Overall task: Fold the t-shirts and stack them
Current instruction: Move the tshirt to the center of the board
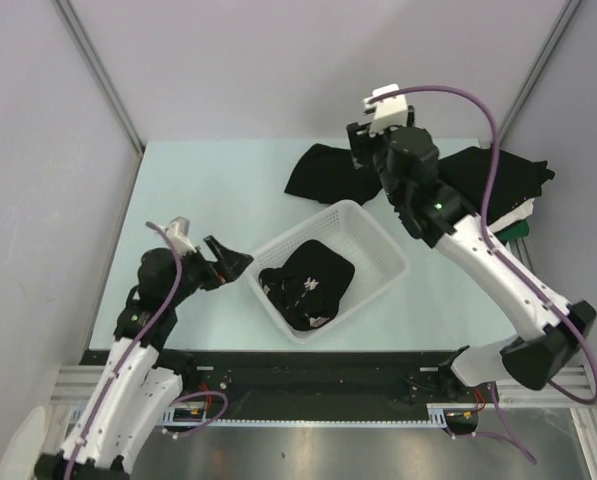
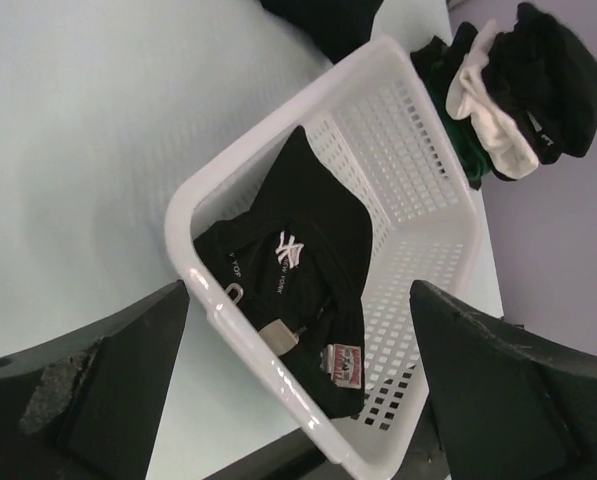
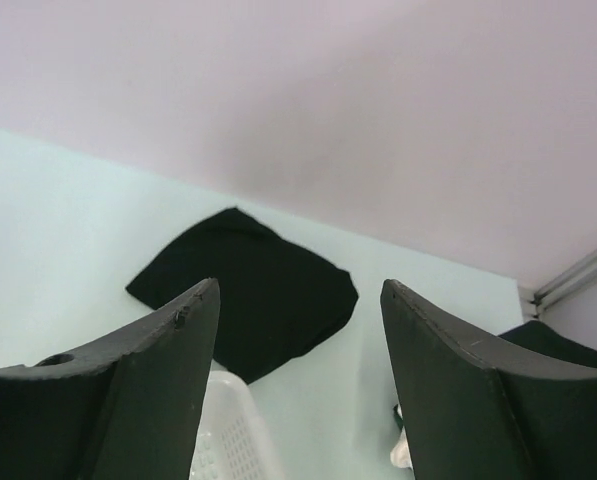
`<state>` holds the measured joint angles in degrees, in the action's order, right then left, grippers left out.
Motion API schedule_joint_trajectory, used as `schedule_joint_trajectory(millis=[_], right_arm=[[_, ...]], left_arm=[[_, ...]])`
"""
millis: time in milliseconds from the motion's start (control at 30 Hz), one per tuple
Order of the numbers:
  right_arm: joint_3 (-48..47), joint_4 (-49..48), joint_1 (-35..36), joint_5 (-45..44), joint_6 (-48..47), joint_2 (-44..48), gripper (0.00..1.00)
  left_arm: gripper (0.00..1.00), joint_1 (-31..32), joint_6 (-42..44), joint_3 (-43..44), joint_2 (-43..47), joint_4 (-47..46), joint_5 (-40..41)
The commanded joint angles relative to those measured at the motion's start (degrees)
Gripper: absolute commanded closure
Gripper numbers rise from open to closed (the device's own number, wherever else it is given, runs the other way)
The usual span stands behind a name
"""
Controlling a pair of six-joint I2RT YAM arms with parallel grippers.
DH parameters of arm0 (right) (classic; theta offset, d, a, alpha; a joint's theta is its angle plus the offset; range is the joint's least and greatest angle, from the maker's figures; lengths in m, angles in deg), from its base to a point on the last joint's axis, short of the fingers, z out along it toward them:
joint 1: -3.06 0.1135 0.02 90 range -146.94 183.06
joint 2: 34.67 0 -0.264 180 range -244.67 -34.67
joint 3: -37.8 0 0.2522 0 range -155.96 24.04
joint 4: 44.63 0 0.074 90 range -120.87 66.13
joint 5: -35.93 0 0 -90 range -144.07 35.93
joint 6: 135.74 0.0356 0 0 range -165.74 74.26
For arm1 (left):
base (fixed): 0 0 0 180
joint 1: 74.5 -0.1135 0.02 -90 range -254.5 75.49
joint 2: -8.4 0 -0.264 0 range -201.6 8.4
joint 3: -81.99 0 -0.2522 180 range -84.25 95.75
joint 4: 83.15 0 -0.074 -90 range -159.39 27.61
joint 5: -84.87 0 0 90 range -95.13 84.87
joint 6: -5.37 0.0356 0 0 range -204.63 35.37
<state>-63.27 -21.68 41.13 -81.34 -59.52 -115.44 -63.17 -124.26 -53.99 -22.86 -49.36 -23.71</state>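
A crumpled black t-shirt (image 1: pixel 306 285) with white lettering lies in the white mesh basket (image 1: pixel 386 262); the left wrist view shows it too (image 2: pixel 308 260). A folded black t-shirt (image 1: pixel 321 172) lies flat on the table behind the basket, seen ahead in the right wrist view (image 3: pixel 253 295). A pile of black, white and green shirts (image 1: pixel 500 180) sits at the far right (image 2: pixel 518 90). My left gripper (image 1: pixel 230 262) is open and empty, just left of the basket's left corner. My right gripper (image 1: pixel 366 160) is open and empty, raised above the basket's far corner (image 3: pixel 298 360).
The basket's rim (image 2: pixel 193 250) lies between my left fingers (image 2: pixel 108 380). Its corner (image 3: pixel 228 430) shows below my right fingers (image 3: pixel 148 390). Grey walls and metal posts (image 1: pixel 98 70) bound the table's back and sides. Bare table surface (image 1: pixel 208 180) lies at the far left.
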Motion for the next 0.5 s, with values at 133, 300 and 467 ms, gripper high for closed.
schedule_joint_trajectory(millis=[133, 300, 467], right_arm=[[3.5, 6.1, -0.4, -1.6, 3.8, 6.2, 0.31], [5.7, 8.3, -0.9, -1.9, 4.3, 10.4, 0.31], [7.7, 9.7, -1.9, -2.0, 4.3, 14.9, 0.31]], left_arm=[[0.13, 15.4, -4.6, 5.4, -24.3, -13.5, 12.2], [0.15, 17.8, -2.8, 11.6, -34.1, -11.8, 15.3], [0.13, 17.8, -1.2, 18.0, -37.0, -7.2, 18.0]])
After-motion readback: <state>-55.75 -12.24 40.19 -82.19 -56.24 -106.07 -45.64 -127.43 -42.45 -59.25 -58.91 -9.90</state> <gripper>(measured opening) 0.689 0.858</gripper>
